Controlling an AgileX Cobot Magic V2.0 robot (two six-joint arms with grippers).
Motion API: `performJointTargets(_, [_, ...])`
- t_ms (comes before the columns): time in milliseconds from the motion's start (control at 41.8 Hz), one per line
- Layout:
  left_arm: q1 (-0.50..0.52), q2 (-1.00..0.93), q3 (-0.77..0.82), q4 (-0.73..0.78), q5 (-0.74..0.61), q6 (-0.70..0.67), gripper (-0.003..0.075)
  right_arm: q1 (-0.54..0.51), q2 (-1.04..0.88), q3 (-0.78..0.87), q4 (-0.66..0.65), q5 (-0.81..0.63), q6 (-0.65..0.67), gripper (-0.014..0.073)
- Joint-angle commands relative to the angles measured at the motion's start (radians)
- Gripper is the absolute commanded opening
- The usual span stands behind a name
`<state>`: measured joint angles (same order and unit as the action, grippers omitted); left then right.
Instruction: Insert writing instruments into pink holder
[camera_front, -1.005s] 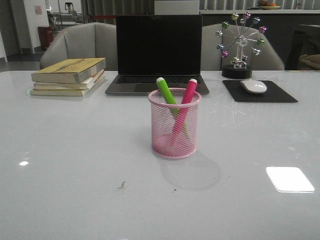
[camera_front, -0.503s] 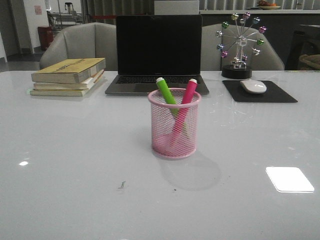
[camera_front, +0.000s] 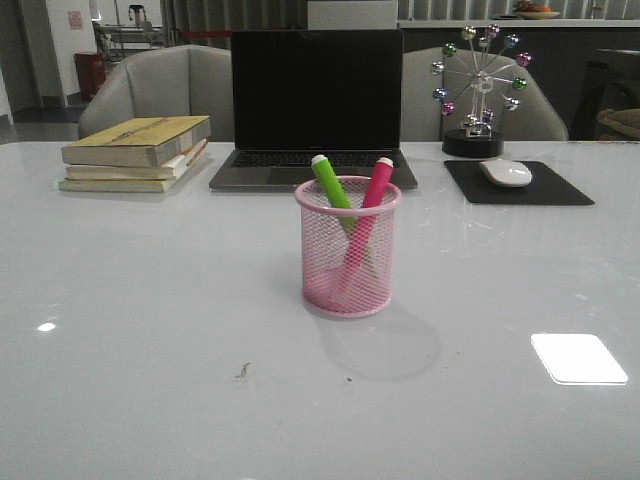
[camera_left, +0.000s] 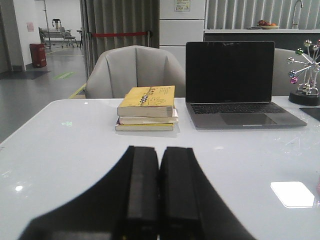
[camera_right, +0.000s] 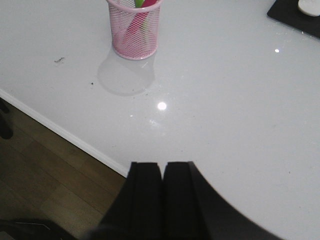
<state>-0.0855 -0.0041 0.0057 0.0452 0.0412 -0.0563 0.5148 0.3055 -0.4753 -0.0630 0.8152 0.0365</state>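
Glossy white table (camera_front: 150, 330) fills the room's foreground, grey armchairs (camera_front: 160, 85) behind it. At its middle stands the pink holder (camera_front: 349, 247), upright, with the green marker (camera_front: 333, 185) and pink marker (camera_front: 372, 195) crossed inside. Behind the holder sits a dark laptop (camera_front: 316, 105), books (camera_front: 137, 152) behind-left, a mouse (camera_front: 506, 172) behind-right. Left gripper (camera_left: 159, 192) and right gripper (camera_right: 162, 197) are clenched, empty.

Left gripper (camera_left: 159, 192) matte black, right gripper (camera_right: 162, 200) likewise (flat, blocky jaws)
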Motion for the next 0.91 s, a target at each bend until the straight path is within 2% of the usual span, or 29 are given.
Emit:
performJointTargets(0, [-0.013,-0.022,0.003,-0.01,-0.093,-0.008,0.0097,-0.006,0.008,-0.029,-0.013,-0.066,0.0,0.0055])
performJointTargets(885, [-0.013,-0.02,0.003,-0.01,-0.093,-0.008,0.0097,-0.02,-0.019,-0.02,-0.014,-0.073,0.0,0.0055])
